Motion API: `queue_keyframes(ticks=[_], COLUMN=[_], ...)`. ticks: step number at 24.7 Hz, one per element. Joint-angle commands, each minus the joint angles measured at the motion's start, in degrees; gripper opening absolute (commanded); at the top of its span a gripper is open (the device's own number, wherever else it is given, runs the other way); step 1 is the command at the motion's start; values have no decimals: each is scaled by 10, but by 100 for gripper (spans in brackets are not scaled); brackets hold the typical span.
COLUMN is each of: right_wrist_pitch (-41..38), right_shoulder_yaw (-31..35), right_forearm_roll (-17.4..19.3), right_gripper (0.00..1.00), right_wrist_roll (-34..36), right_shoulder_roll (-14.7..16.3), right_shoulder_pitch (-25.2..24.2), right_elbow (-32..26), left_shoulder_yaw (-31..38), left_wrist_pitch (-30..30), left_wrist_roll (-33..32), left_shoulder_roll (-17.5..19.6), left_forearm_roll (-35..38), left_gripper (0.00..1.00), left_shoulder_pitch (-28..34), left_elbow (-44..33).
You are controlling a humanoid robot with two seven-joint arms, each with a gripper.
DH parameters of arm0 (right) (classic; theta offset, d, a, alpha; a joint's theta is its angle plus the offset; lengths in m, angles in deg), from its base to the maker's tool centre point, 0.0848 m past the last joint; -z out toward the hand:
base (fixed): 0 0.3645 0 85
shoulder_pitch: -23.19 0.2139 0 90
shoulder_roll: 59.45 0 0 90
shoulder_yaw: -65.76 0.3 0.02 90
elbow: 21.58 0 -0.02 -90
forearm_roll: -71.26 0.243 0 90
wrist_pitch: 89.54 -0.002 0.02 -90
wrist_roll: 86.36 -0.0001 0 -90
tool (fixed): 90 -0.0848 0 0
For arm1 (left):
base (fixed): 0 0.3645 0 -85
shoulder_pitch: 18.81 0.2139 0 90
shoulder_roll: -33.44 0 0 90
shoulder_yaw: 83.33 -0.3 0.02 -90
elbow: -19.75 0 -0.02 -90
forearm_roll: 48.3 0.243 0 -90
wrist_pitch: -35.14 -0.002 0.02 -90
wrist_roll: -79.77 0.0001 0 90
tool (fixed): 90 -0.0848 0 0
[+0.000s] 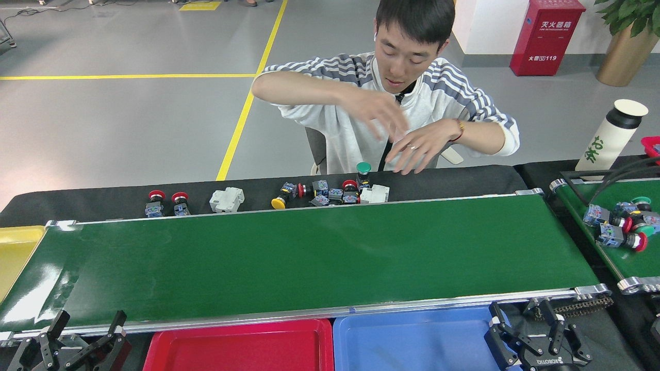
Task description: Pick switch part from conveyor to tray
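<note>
Left tool [82, 337] at 7 o'clock and right tool [531, 330] at 5 o'clock wait open and empty below the bare conveyor [319, 257], while switch parts [619, 226] cluster at 3 o'clock on the feeder belt [634, 263], apparently queued for pickup.

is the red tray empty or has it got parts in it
Empty as far as visible: the red tray shows only bare red floor, though its near edge is cut off.

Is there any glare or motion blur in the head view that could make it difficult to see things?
Head view: bright glare on the conveyor's left end; the person's hands are motion-blurred; the switch parts behind the belt look sharp; both grippers are cut by the bottom edge.
</note>
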Motion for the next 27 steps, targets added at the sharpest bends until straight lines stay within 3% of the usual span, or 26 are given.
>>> queue_keyframes(ticks=[1,6,10,13,27], right_wrist_pitch=[4,4,5,5,37], right_shoulder_yaw=[6,14,20,38,56], right_forearm_roll=[1,-2,-3,-3,3], right_gripper=[99,98,98,98,98], right_wrist_roll=[-3,-33,-34,-35,-60], right_shoulder_roll=[5,9,33,34,92], right_shoulder_pitch=[10,18,27,56,146], right_elbow=[-3,19,34,68,173], left_shoulder_yaw=[1,-5,-7,-7,5], left_wrist_pitch=[0,-1,-3,-3,-1], left_wrist_roll=[6,3,2,3,2], left_shoulder_roll=[1,2,6,-1,20], left_forearm_roll=[-16,-41,-19,46,45], left_gripper=[100,100,100,100,100], left_shoulder_pitch=[-4,-3,6,8,-5], left_elbow=[-7,-7,-7,-7,-7])
